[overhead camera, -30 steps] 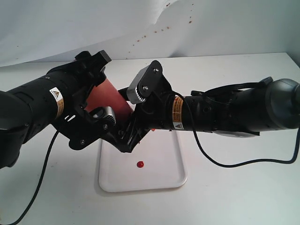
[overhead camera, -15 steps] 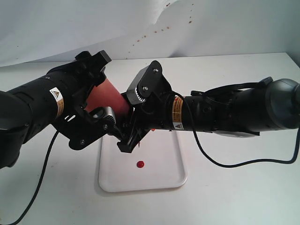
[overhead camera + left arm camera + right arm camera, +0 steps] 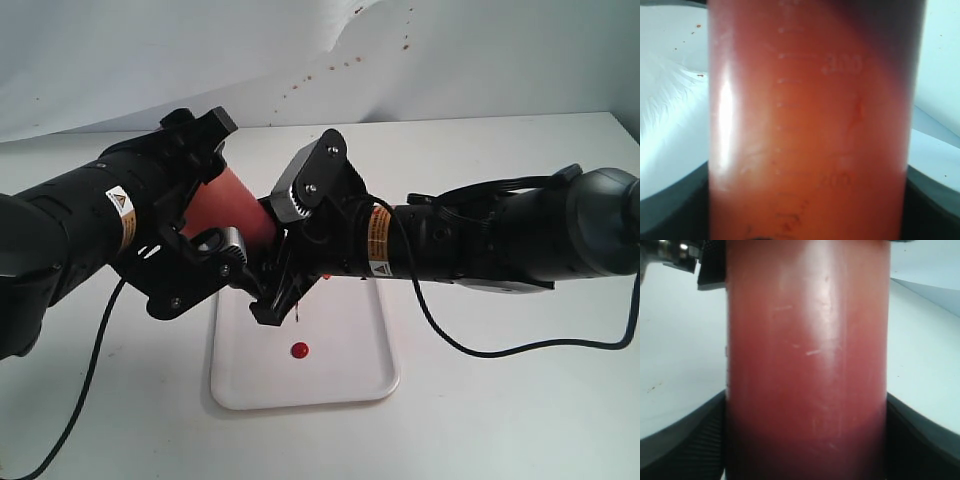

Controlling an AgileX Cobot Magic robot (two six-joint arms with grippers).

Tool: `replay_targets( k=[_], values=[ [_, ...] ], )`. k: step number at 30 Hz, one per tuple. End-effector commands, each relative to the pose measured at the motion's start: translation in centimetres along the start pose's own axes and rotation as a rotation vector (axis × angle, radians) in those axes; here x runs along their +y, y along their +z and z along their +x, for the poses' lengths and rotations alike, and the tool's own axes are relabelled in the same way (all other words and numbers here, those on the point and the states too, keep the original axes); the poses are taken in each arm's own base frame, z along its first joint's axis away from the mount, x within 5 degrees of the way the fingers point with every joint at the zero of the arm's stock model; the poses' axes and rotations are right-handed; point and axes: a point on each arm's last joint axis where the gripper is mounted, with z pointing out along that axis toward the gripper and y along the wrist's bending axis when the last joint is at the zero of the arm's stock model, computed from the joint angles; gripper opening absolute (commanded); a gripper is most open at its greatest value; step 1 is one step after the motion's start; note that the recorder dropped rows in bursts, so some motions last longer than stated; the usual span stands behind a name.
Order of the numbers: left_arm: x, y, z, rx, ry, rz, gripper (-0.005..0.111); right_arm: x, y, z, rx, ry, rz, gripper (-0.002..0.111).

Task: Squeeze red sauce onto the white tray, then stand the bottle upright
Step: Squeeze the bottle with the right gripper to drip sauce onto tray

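Note:
The bottle (image 3: pixel 228 205), translucent and tinted red, hangs tilted above the white tray (image 3: pixel 345 385), its nozzle end pointing down to the tray. My left gripper (image 3: pixel 212 195) is shut on its upper body. My right gripper (image 3: pixel 268 262) is shut on it lower down, near the nozzle end. The bottle (image 3: pixel 810 120) fills the left wrist view between the dark fingers (image 3: pixel 670 205) of my left gripper (image 3: pixel 807 210). In the right wrist view the bottle (image 3: pixel 807 355) sits between the ribbed pads (image 3: pixel 690 440) of my right gripper (image 3: pixel 805 440). A round blob of red sauce (image 3: pixel 299 351) lies on the tray under the nozzle, which is mostly hidden.
A crumpled white backdrop sheet (image 3: pixel 300 50) with reddish specks stands behind the white table (image 3: pixel 500 400). A black cable (image 3: pixel 470 340) loops from the right arm over the table. Another cable (image 3: pixel 85 380) hangs from the left arm at the front left.
My right gripper's jaws have narrowed onto the bottle. Both arms and the bottle stay in the same place, and the sauce blob looks the same.

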Motion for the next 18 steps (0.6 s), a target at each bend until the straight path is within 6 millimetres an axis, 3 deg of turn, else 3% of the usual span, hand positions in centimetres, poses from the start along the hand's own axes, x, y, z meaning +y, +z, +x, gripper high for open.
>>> replay_targets(
  k=[1,4,7,18],
  values=[
    [0.50,-0.21,0.55,0.028,-0.015,-0.017,0.000,0.15,0.08,-0.56,-0.046,0.005,-0.016,0.051],
    [0.50,-0.21,0.55,0.028,-0.015,-0.017,0.000,0.15,0.08,-0.56,-0.046,0.007,-0.016,0.080],
    [0.50,-0.21,0.55,0.028,-0.015,-0.017,0.000,0.16,0.02,-0.68,-0.049,0.019,-0.016,0.094],
    [0.50,-0.21,0.55,0.029,-0.020,-0.017,0.000,0.46,-0.05,-0.26,-0.004,0.055,-0.059,0.095]
  ],
)
